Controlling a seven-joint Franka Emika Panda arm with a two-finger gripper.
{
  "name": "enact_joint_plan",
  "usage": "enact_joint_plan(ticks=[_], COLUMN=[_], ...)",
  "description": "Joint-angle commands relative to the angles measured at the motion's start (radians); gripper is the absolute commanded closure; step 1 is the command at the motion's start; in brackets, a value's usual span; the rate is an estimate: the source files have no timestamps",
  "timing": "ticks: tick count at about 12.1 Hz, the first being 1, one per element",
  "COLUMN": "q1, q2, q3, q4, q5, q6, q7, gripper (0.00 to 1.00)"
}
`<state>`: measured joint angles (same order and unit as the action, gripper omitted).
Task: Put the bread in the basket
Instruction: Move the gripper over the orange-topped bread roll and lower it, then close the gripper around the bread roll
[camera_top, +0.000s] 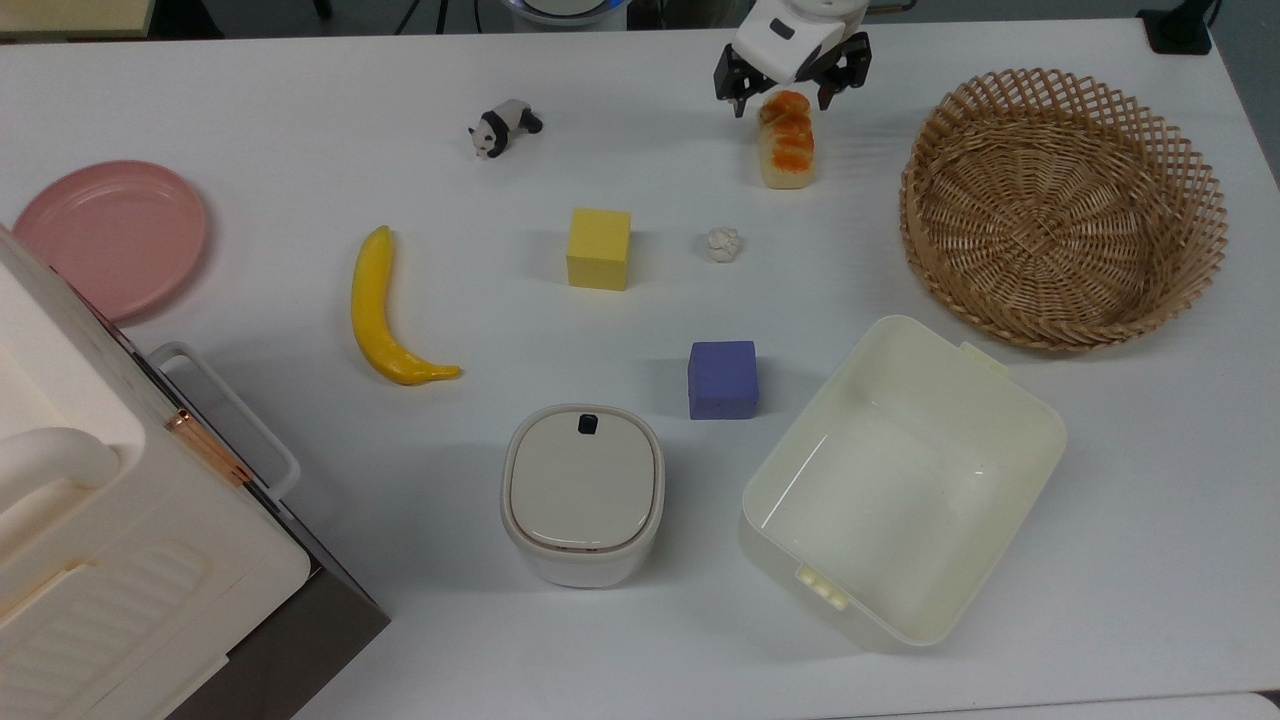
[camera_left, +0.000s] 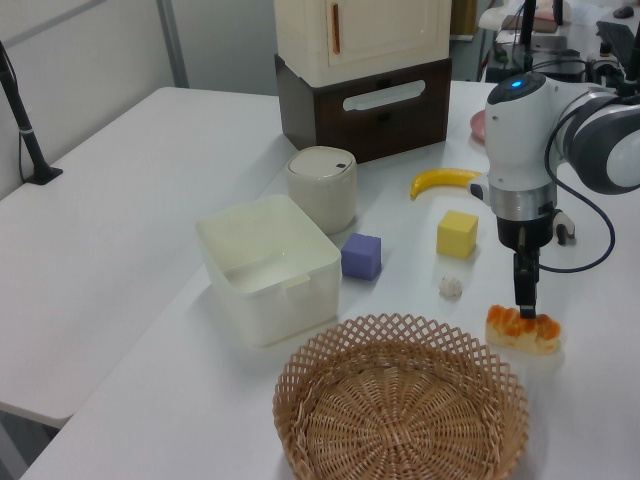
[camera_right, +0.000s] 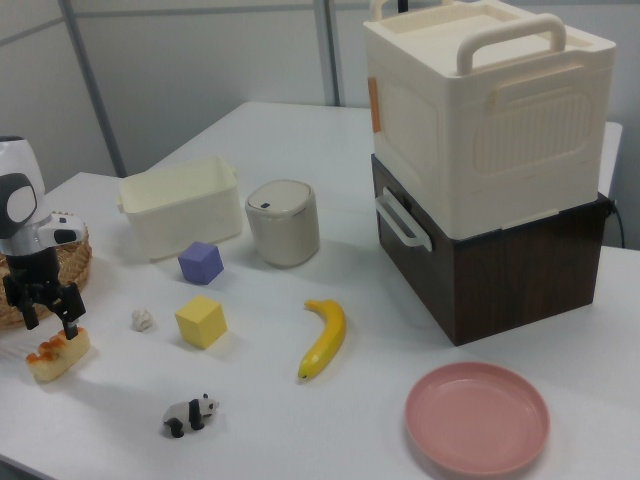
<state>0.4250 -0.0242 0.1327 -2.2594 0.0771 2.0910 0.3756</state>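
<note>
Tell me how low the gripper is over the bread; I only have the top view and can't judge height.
Observer: In the left view the gripper has its tips about level with the orange top of the bread, not down its sides.
Operator: Is the bread off the table?
Observer: No. In the right view it lies flat on the white table, with the open fingers poised over one end.

White table with bread, basket, banana, cubes, tub.
</note>
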Motion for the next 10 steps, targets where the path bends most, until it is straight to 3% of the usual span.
enact_joint_plan(ticks=[1, 10], q1=[0.003, 0.04], q2=[0.01, 0.096], q3=[0.013, 0.015], q4=[-0.032, -0.025], q5=[0.007, -0.042], q6=[0.054, 0.096], q7=[0.011, 0.051], gripper=[0.0, 0.0])
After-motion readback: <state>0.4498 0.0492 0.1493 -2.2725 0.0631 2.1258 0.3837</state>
